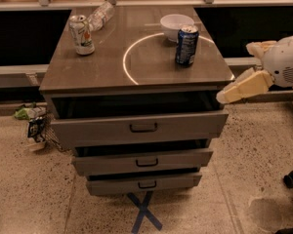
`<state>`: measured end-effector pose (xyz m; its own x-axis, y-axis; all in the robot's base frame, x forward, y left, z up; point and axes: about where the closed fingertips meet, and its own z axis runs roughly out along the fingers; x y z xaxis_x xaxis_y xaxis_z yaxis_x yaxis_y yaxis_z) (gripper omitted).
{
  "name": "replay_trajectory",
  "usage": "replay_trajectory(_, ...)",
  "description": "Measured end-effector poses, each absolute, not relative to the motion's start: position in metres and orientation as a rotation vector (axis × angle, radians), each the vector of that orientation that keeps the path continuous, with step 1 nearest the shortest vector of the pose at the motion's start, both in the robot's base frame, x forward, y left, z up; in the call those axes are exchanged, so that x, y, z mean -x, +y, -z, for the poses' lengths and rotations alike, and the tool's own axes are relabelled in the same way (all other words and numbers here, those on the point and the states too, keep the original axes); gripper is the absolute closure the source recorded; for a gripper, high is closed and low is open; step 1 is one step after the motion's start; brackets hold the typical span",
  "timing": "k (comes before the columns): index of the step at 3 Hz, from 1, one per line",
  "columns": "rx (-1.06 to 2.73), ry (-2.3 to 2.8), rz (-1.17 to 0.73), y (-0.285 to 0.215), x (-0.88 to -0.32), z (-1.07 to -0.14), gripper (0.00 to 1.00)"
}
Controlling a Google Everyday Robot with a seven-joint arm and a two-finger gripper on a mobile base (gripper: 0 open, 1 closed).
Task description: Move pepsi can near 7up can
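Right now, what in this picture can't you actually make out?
Camera view:
- The gripper, right of the cabinet by the top drawer: its arm is cut off by the right edge.
- Inside the top drawer: lost in shadow.
- The bowl: partly hidden behind the pepsi can.
- The 7up can: label print too small to read.
- The floor litter left of the cabinet: too small and blurry for fine detail.
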<state>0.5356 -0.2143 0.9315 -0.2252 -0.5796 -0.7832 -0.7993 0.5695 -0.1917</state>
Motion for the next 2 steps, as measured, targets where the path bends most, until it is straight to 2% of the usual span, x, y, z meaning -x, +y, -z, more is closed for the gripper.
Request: replay_trajectory(2, 0.887, 1.754, -0.399, -0.211, -0.6, -0.93, 0.0)
